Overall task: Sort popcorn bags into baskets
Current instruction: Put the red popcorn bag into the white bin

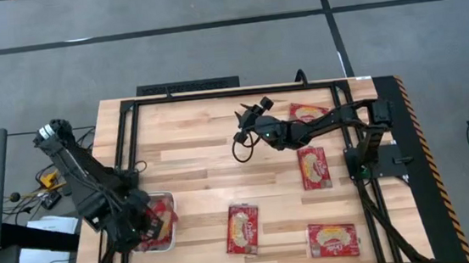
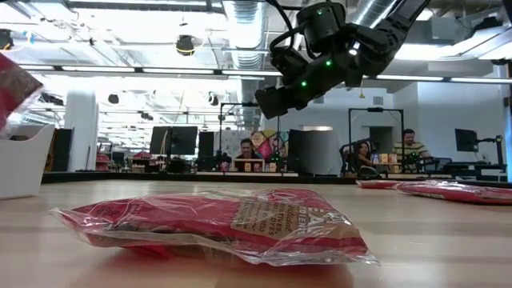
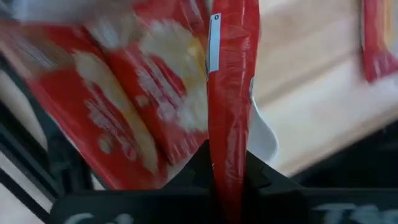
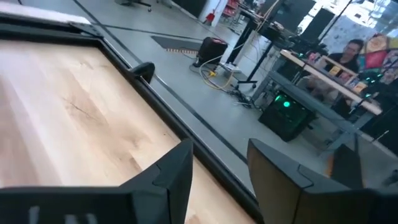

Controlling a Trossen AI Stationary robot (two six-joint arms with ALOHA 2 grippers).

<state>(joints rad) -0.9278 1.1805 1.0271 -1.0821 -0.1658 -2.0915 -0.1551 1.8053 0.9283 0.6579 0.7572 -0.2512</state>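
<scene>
Left wrist view — left hand [image 3: 227, 177] grips popcorn bag [image 3: 230, 93]; right hand [image 4: 217, 165] open.

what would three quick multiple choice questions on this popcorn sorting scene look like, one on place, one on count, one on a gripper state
1. Where is the white tray?
A. At the table's near left corner, under the left arm
B. At the far right corner
C. In the middle of the table

2. How many popcorn bags lie loose on the bare wood in the high view?
A. One
B. Four
C. Seven

3. What is the left gripper doing?
A. Open and empty
B. Shut on a red popcorn bag
C. Gripping the tray's rim

Answers:
1. A, the high view shows the tray at the left arm's end.
2. B, four lie loose: one near the middle, three to the right.
3. B, the left wrist view shows the bag pinched on edge between the fingers.
</scene>
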